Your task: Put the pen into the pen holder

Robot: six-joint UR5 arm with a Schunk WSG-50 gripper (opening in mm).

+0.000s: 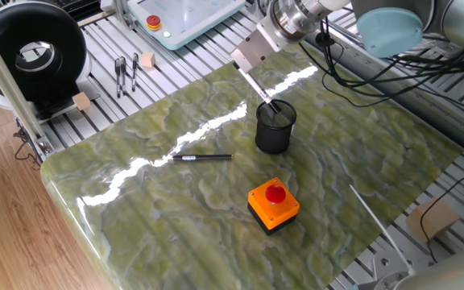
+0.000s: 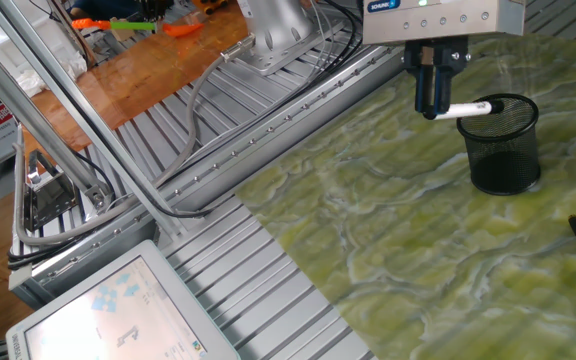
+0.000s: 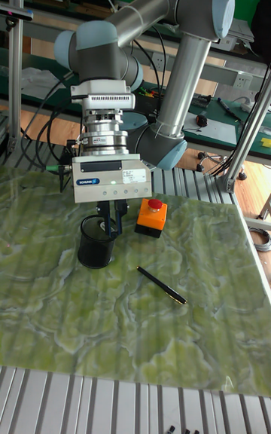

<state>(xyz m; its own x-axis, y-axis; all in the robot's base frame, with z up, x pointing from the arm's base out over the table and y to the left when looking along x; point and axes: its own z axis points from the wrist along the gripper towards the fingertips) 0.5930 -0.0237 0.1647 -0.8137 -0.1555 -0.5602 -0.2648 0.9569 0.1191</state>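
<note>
Tool [image 2: 438, 108] grips the pen [image 2: 465, 110], dark tip just over the pen holder [image 2: 506, 145] rim; release remains.

Bright, sharp; glare streak on tabletop [image 1: 216, 125]

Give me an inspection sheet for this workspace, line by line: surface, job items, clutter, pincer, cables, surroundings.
Surface: green marbled tabletop, glare streak across it.
Job's things: pale pen tilted, dark end over the rim of the black mesh pen holder; holder upright.
Clutter: black pen lying flat; orange button box.
Pincer: pincer shut on the pale pen's upper end, beside the holder.
Cables: black cable bundle behind the holder, off the green top.
Surroundings: slatted aluminium frame, black spool, teach pendant.
</note>
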